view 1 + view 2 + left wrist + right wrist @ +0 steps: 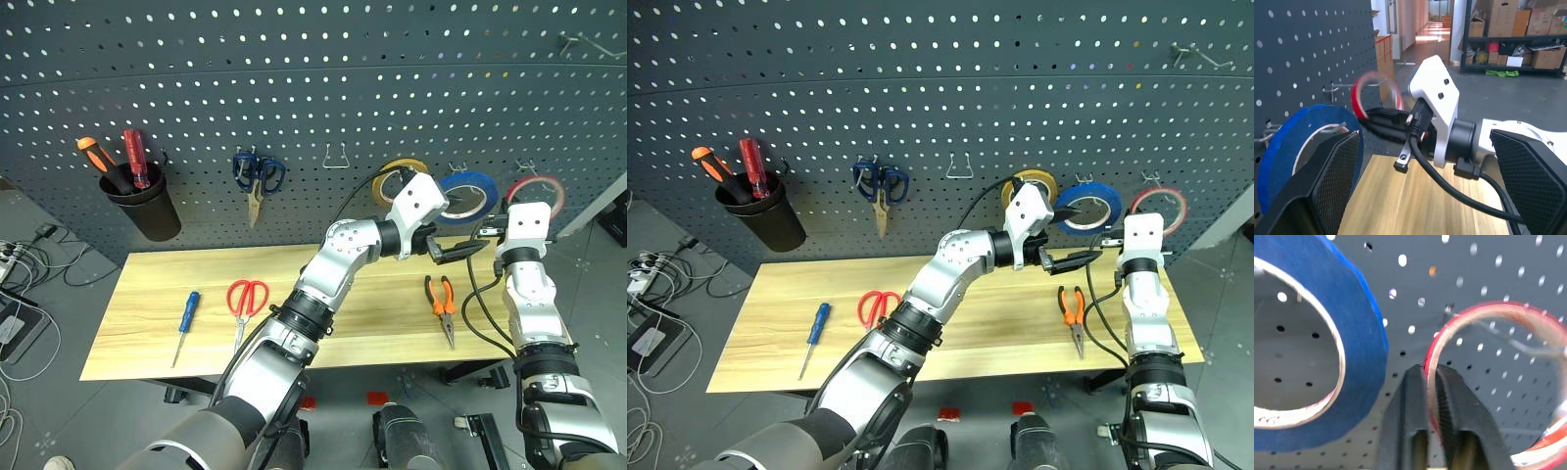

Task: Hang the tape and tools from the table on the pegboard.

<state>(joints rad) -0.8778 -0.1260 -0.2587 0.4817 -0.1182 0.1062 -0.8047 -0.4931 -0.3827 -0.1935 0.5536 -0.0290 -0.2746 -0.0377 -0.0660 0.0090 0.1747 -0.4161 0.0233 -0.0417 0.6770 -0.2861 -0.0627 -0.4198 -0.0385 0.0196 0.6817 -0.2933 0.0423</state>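
Right wrist view gives us the red tape hanging against the pegboard beside the blue roll, our right gripper pinching its rim between nearly closed jaws, probably to steady it on its hook. Our left gripper waits nearby, jaws wide and empty. Pliers, red scissors and screwdriver lie on the table.
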